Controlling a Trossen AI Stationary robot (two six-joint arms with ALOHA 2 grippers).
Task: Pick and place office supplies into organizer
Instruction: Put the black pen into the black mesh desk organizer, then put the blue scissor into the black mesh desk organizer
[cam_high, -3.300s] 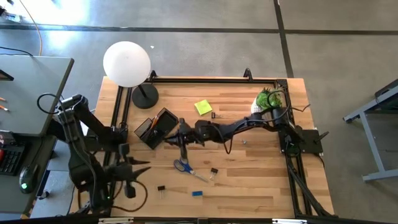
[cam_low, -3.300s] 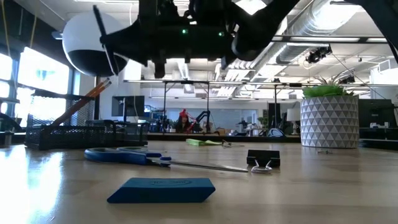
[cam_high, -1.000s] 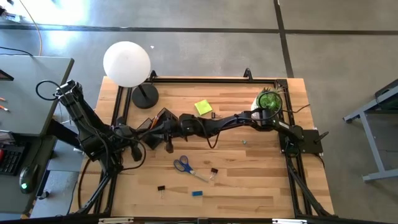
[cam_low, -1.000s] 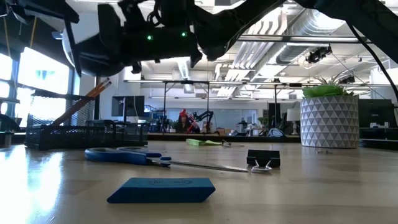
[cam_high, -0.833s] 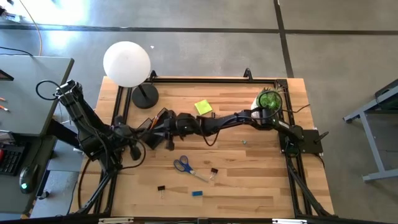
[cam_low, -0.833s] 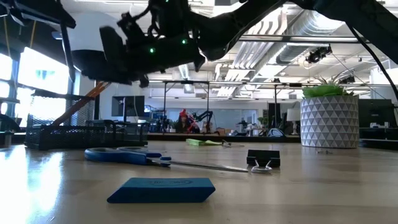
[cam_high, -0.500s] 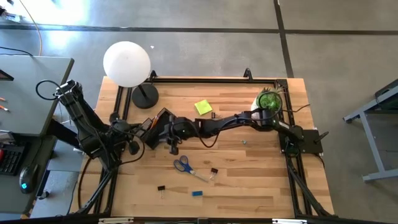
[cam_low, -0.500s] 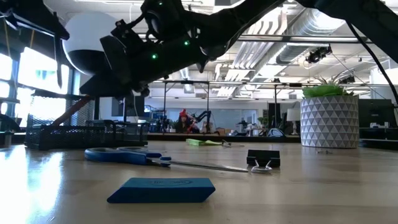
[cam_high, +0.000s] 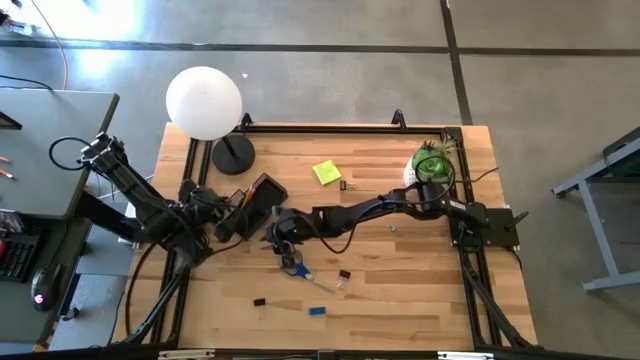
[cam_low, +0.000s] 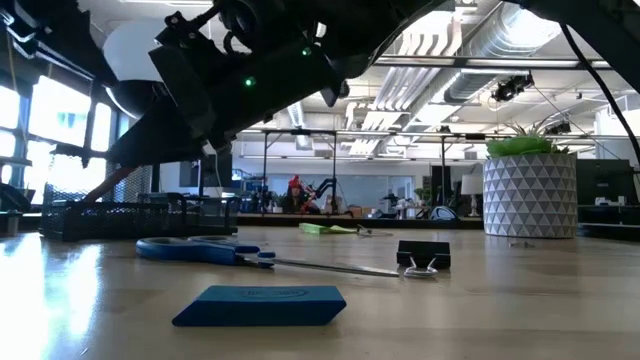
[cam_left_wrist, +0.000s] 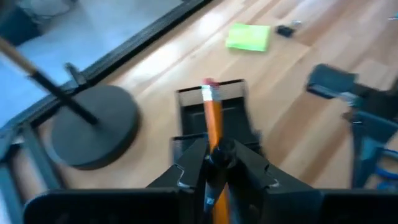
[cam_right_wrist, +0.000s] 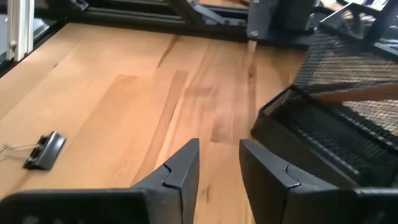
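I lower left gripper (cam_left_wrist: 217, 163), clamped on pen (cam_left_wrist: 213, 118), into organizer (cam_left_wrist: 214, 118) | right gripper (cam_right_wrist: 217, 163) apart, empty, probably above scissors (cam_high: 293, 265) at organizer's 5 o'clock

This is a robotics lab set in a large open industrial hall. The high view shows a butcher-block wooden table (cam_high: 400, 290) ringed by a black metal frame (cam_high: 320, 126) on a polished concrete floor (cam_high: 330, 60), with a grey side desk (cam_high: 40, 140) carrying a keyboard (cam_high: 12, 252) and mouse (cam_high: 40, 297). The low view looks past the table to exposed ceiling ducts (cam_low: 500, 50), strip lights (cam_low: 440, 45) and distant workstations (cam_low: 320, 200).
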